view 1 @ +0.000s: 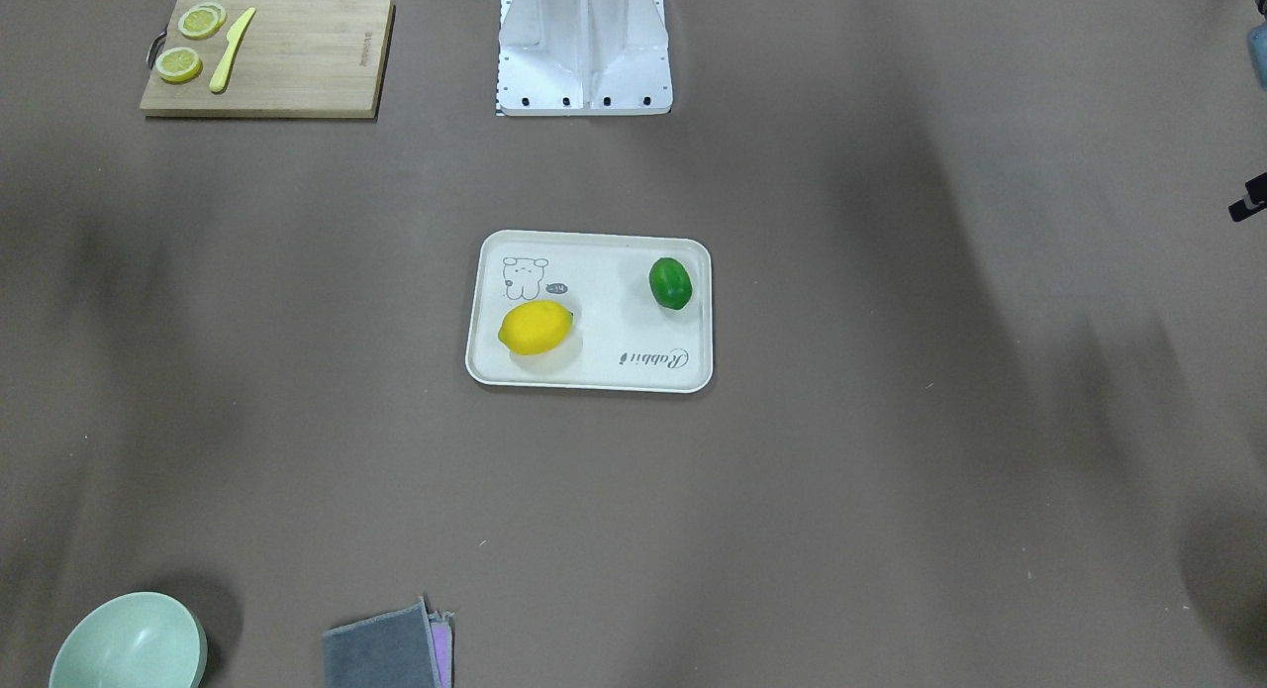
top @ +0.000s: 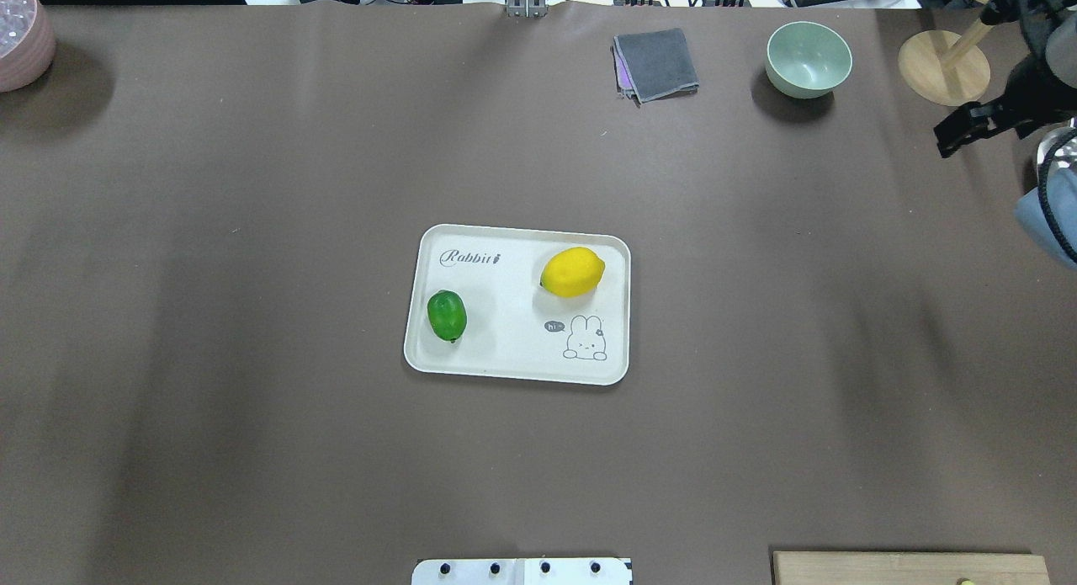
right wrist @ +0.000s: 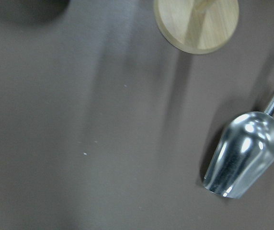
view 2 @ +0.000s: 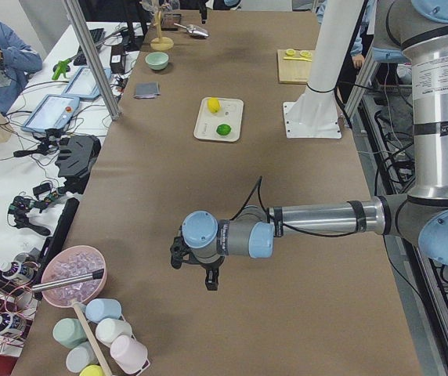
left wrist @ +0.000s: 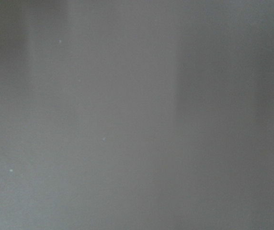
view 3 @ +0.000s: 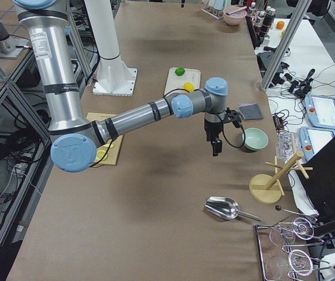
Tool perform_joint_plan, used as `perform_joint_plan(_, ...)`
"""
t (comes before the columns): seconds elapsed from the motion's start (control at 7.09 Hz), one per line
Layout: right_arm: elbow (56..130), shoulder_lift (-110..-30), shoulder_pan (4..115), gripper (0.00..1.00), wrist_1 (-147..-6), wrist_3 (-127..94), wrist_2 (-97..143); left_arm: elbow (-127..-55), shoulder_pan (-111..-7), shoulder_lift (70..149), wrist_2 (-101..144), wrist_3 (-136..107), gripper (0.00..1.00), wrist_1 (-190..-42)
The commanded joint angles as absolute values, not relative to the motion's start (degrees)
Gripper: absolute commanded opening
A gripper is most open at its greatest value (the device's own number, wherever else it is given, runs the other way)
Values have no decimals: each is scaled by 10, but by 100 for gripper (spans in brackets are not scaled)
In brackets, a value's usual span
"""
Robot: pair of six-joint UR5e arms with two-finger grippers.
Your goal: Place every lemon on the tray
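The tray [top: 505,349] sits mid-table. The yellow lemon [top: 572,272] and the green lemon [top: 447,315] both rest on it, at opposite ends. The task is judged complete. The left gripper [view 2: 210,280] and right gripper [view 3: 215,147] hang well away; whether their fingers are spread cannot be told.

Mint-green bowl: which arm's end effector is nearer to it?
Right. The right end effector hangs above the table near the mint-green bowl; the left end effector is at the opposite end, beyond the tray.
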State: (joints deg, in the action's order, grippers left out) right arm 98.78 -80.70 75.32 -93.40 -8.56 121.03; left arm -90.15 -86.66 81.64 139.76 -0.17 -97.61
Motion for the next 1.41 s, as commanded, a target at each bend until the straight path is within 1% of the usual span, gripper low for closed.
perform_joint_plan(0.0, 910, -823, 857, 100, -931, -3, 1293, -881, -917, 811, 1363, 101, 98, -956)
perform_joint_plan(0.28, 885, -845, 899, 100, -938, 35, 1298, -910, -961, 844, 1357, 155, 98, -806)
perform_joint_plan(0.42, 886, -847, 922, 100, -954, 32, 1308, -924, -964, 859, 1357, 159, 98, -776)
perform_joint_plan(0.71, 890, -850, 923, 100, -956, 26, 1322, -962, -966, 859, 1358, 159, 98, -710)
perform_joint_plan(0.99, 889, -872, 923, 100, -950, 26, 1332, -974, -965, 859, 1357, 159, 98, -705)
perform_joint_plan(1.27, 888, -873, 923, 100, -950, 26, 1332, -974, -963, 859, 1357, 160, 98, -705)
